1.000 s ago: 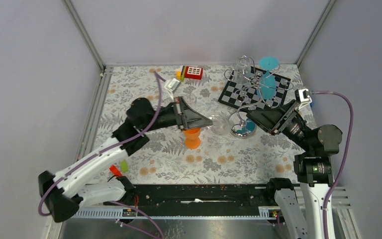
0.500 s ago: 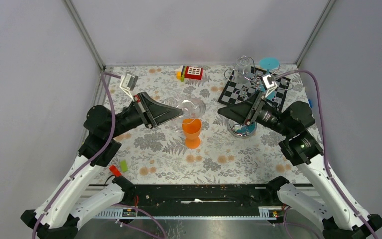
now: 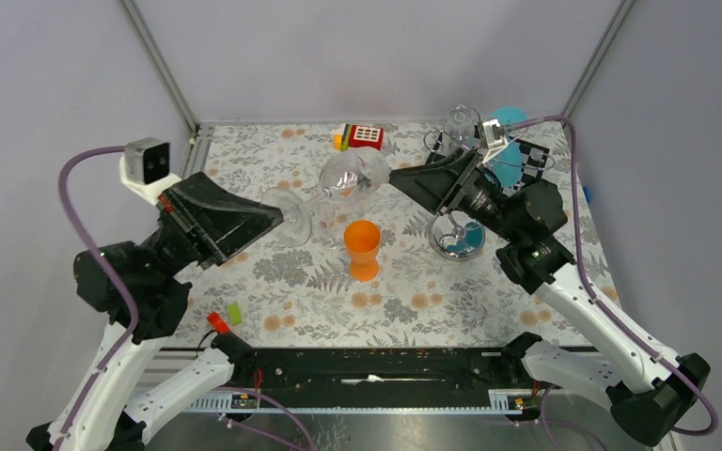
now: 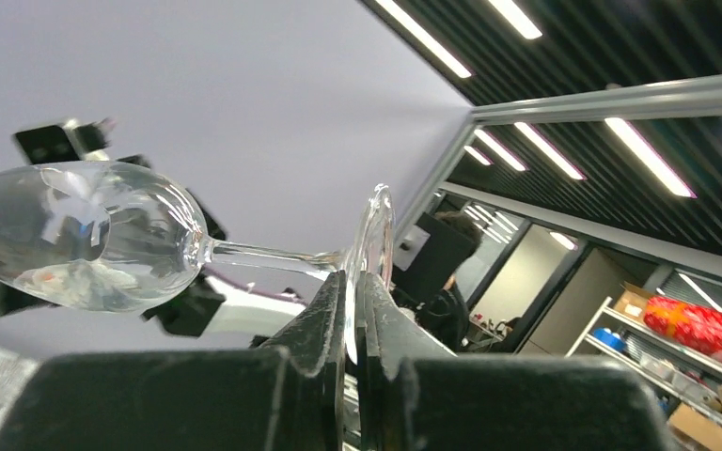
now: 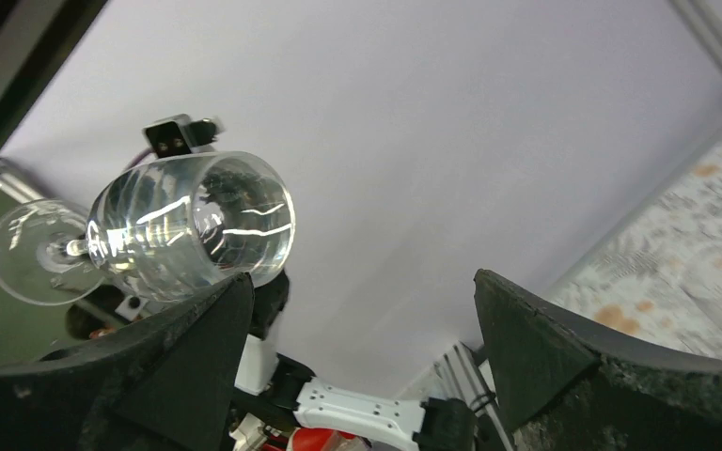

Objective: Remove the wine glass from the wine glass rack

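Left tool (image 3: pixel 280 218) is pinching the clear, sideways wine glass (image 3: pixel 346 177) by its foot; right tool (image 3: pixel 402 184) is gaping wide.

The left end effector (image 3: pixel 279 217) has lifted the wine glass (image 3: pixel 346 177) higher.

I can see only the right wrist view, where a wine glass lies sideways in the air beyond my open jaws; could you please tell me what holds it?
Observer: The left gripper, its jaws shut, pinches the wine glass by the edge of its foot.
Operator: Thank you. Is anything on the table near it?
Observer: An orange cup stands upright there, close to the bowl in the top view.
Operator: And where is the wine glass rack?
Observer: It stands right of that cup, a second clear glass at its far side.
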Robot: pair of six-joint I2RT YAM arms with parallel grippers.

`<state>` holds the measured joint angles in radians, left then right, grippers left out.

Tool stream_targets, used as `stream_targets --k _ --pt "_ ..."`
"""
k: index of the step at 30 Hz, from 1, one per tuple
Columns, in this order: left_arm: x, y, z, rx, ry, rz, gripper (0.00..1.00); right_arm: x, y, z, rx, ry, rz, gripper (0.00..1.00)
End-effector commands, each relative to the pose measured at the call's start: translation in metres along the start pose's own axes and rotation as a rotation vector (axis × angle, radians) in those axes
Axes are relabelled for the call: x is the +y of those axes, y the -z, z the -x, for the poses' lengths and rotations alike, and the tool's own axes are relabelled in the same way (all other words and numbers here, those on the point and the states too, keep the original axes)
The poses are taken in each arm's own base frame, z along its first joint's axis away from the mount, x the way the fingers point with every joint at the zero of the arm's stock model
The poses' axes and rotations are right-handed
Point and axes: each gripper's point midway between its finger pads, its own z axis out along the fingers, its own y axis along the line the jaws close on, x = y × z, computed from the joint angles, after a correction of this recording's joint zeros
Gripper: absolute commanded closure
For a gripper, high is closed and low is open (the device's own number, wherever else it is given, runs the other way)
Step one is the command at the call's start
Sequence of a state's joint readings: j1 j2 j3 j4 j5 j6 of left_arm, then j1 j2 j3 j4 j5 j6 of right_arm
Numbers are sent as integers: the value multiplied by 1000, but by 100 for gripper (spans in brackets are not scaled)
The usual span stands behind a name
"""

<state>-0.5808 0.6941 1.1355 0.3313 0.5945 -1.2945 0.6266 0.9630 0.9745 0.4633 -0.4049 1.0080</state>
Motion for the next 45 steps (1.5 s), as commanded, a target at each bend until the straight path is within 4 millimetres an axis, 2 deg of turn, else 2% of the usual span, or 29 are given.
stream_targets --k 1,4,9,13,22,32,37,45 --pt "-66 6 13 -43 -58 -218 100 96 4 27 -81 84 350 8" --pt "-77 8 14 -49 -53 -276 100 130 15 25 -74 95 518 8" --pt "-96 17 15 -71 -70 -372 100 158 23 20 -41 142 630 7" --pt "-98 18 14 -67 -62 -384 100 171 21 20 -21 182 677 9" --pt "-81 13 13 -53 17 -380 100 180 -1 20 58 205 750 29" --pt "-63 6 13 -54 55 -368 100 192 5 9 162 198 866 49" --pt "-56 4 14 -58 66 -360 100 189 3 7 179 194 857 71" --pt "-63 6 14 -56 40 -369 98 193 5 7 191 200 878 94"
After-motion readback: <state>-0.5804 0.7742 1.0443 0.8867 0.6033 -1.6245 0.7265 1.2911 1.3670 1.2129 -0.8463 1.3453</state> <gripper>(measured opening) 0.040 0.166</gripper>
